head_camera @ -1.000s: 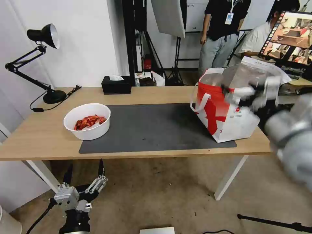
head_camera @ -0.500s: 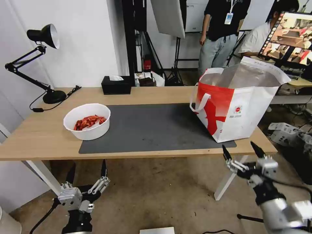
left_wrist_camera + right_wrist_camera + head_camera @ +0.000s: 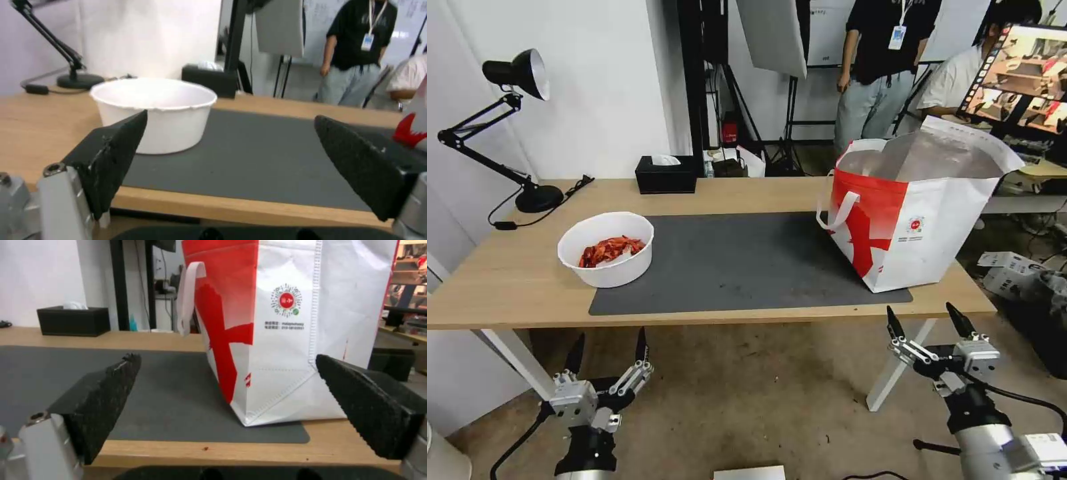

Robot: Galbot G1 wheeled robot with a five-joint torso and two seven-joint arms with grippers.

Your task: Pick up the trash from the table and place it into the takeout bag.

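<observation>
Worktop (image 3: 514, 280): light wood, white legs; dark grey mat (image 3: 740, 267) centred on it.
Room: black desk lamp (image 3: 507, 127) and black tissue box (image 3: 666, 175) behind the mat.
Trash: white bowl (image 3: 606, 249) of red shells, on the mat's left edge.
Takeout bag (image 3: 914, 213): red-and-white, foil-lined, upright on the mat's right end.
Left end effector (image 3: 606, 350): in front of and higher than the worktop's front edge, fingers wide apart, empty.
Right end effector (image 3: 924, 322): likewise, near the bag.

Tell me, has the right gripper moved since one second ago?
Yes. The right gripper was up at the takeout bag; now it is in front of and higher than the table edge, open.
</observation>
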